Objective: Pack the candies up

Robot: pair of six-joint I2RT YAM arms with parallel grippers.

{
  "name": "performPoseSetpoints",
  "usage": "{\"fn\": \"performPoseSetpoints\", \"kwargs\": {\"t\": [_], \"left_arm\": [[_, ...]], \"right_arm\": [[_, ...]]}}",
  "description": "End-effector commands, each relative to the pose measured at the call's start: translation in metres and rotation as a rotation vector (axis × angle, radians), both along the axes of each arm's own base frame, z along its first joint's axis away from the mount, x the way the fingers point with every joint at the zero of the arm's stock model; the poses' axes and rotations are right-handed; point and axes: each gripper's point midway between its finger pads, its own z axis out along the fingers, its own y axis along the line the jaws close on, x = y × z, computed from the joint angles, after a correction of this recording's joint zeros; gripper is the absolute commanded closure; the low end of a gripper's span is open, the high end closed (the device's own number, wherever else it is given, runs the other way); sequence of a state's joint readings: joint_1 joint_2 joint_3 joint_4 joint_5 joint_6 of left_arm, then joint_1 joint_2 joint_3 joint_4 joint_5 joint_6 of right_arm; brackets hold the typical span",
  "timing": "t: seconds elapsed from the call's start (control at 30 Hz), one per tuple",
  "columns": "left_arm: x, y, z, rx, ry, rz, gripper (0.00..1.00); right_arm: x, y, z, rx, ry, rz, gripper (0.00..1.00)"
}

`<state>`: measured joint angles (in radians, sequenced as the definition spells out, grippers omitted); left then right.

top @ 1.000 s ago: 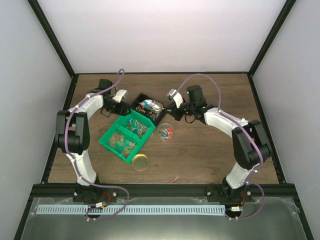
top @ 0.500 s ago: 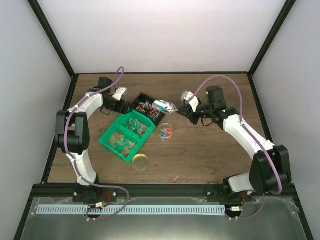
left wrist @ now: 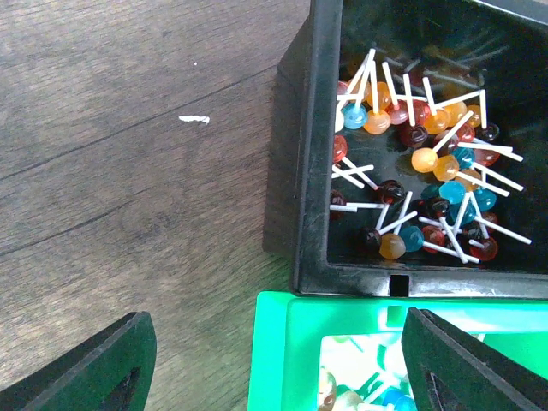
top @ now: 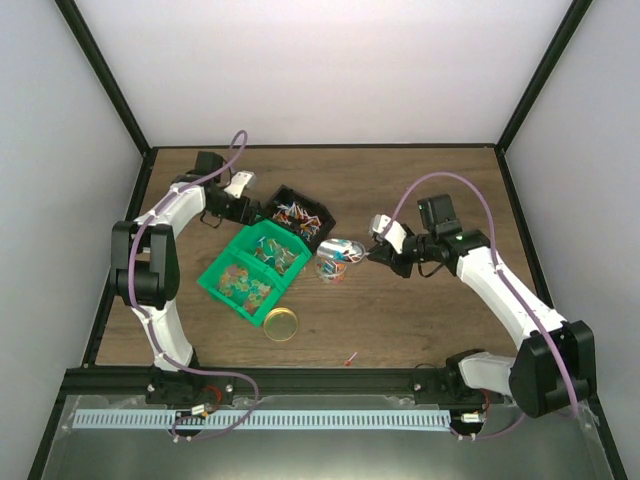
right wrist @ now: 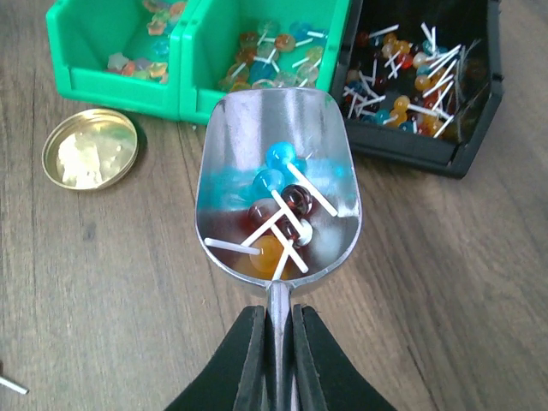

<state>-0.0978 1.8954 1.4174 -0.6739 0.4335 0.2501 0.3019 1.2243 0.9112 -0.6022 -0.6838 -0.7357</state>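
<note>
Now the right end effector is clamped tight on the handle of the scoop, which carries several candies (more lie in the black bin); the left end effector gapes wide, holding nothing.

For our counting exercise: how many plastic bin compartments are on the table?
3: the black bin farthest back, the far green compartment beside it, and the near green compartment by the gold lid.
</note>
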Motion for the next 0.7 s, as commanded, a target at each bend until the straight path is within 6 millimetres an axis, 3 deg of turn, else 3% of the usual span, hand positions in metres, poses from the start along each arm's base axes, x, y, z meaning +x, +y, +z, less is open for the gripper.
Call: {"fn": "performPoseSetpoints", "kwargs": {"t": [0.0, 0.37, 0.67], "left_arm": [[0.007, -0.003, 0.007, -0.025, -0.025, -0.009, 0.19], [0.007, -0.004, 0.005, -0.031, -0.025, -0.006, 0.19], [0.006, -0.003, 0.003, -0.029, -0.029, 0.0, 0.19]], "right_arm": [[-0.009, -0.012, -0.009, -0.056, 0.048, -0.014, 0.99], [-0.003, -0.021, -0.024, -0.162, 0.138, -0.042, 0.99], [0.009, -0.017, -0.017, -0.196, 0.183, -0.029, 0.99]]}}
